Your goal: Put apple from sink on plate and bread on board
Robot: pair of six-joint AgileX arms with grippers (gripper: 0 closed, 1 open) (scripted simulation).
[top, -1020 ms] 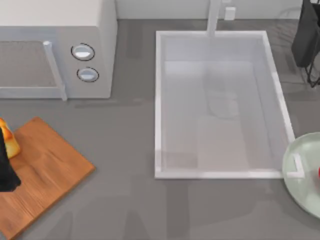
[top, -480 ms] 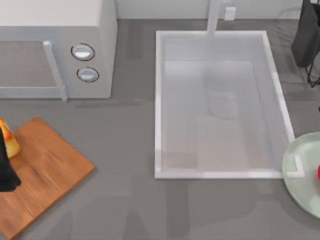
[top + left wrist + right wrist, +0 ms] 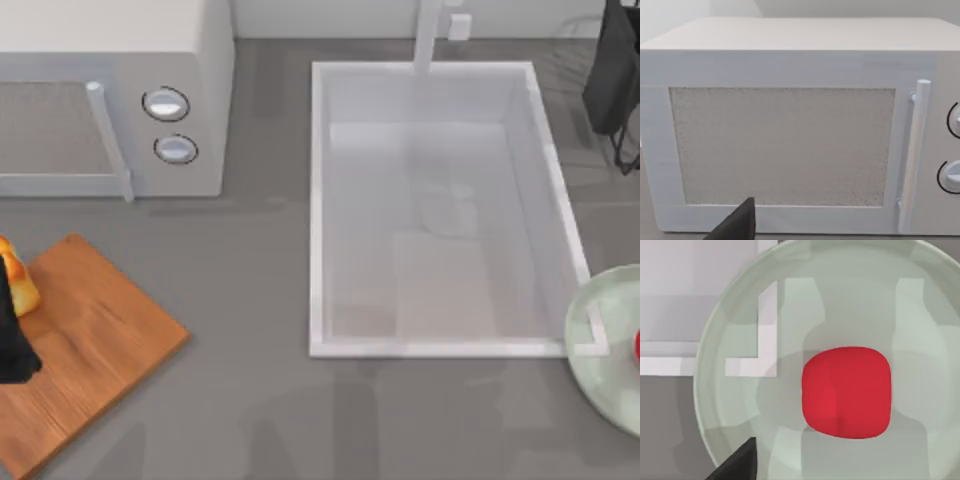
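The red apple (image 3: 846,392) lies on the pale green plate (image 3: 740,340), free of any grip; in the top view it is a red sliver (image 3: 637,345) at the right edge. The plate (image 3: 600,350) overlaps the near right corner of the white sink (image 3: 318,200), whose basin holds nothing. My right gripper (image 3: 740,467) hangs above the plate, apart from the apple. The golden bread (image 3: 18,278) rests on the left part of the wooden board (image 3: 100,340). My left gripper (image 3: 10,345) is right beside the bread and faces the microwave.
A white microwave (image 3: 110,100) with two knobs stands at the back left, its door (image 3: 785,145) shut. The faucet post (image 3: 428,35) rises at the sink's far side. A dark object with thin wire loops (image 3: 615,70) stands at the back right.
A faint shadow on the sink's bottom has shifted slightly. A small dark bit at the right edge half a second ago is gone. Bread, board, plate and left arm stay put.
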